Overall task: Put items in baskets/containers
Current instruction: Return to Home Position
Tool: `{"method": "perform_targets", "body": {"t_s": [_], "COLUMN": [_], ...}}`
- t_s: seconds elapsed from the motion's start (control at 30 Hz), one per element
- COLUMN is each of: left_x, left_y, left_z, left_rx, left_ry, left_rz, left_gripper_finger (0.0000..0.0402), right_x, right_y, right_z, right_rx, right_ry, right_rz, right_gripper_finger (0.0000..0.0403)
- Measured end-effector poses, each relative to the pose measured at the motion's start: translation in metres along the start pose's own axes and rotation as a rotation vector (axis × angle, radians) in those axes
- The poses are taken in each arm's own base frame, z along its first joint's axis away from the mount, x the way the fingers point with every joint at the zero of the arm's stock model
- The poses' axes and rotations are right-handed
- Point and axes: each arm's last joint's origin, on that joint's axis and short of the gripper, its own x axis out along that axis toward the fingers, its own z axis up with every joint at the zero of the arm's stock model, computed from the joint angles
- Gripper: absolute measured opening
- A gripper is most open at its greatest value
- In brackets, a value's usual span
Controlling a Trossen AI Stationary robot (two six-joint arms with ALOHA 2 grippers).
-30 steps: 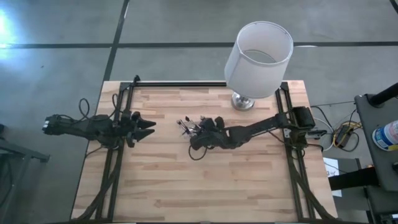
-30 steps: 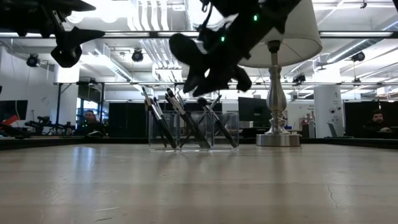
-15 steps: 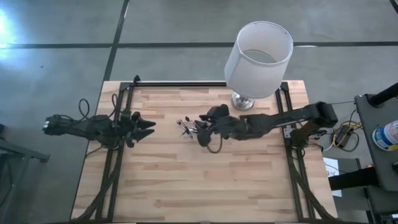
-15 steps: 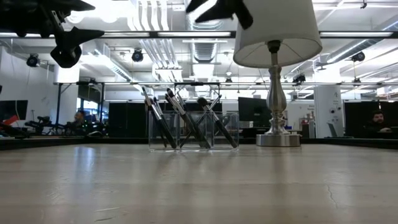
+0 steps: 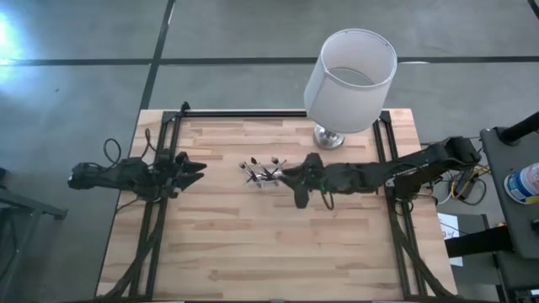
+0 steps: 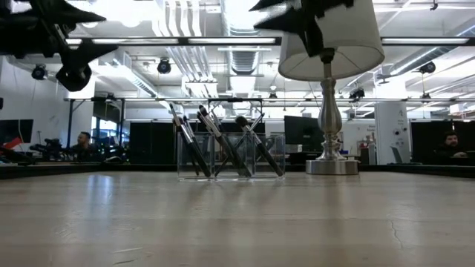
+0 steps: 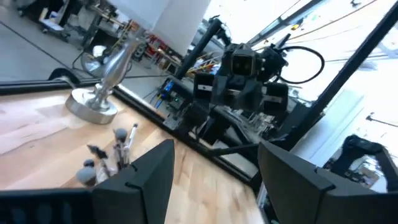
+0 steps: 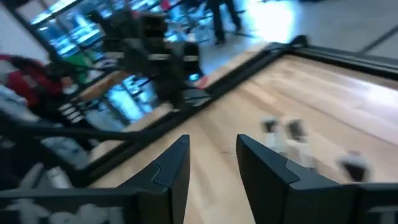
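Several thin brushes with silvery shafts and dark ends stand slanted in a small clear container at the table's middle, leaning on its walls; they also show in the high view as the brushes. My right gripper hovers just right of the container, well above the table, nearly level and open, with nothing between its fingers. My left gripper waits open near the table's left edge, pointing toward the brushes.
A tall lamp with a white drum shade and a silver foot stands at the far right, close behind my right arm. Black rails run along the table's left and right sides. Bare wood lies toward the near edge.
My right gripper has risen from just over the container and drawn back toward the table's right edge, tipping up from a downward slant to nearly level. The brushes stand in the container as before.
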Motion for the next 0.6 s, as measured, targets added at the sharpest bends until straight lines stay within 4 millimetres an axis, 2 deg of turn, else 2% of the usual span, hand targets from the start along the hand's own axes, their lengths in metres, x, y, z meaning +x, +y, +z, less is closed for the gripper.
{"method": "perform_targets", "body": {"t_s": [0.23,0.47,0.6], "left_x": [0.003,0.008,0.008], "left_y": [0.008,0.027,0.028], "left_z": [-0.007,-0.03,-0.029], "left_rx": [0.01,0.022,0.027], "left_ry": [-0.008,0.005,0.0], "left_rz": [0.048,0.095,0.103], "left_gripper_finger": [0.0225,0.0225,0.0225], "right_x": [-0.011,-0.014,-0.019], "right_y": [-0.027,-0.051,-0.064], "right_z": [-0.025,-0.048,-0.058], "right_rx": [0.002,0.026,0.033], "right_ry": [0.039,0.027,-0.001], "right_rz": [-0.046,-0.055,-0.028], "right_gripper_finger": [0.0134,0.0127,0.0123]}}
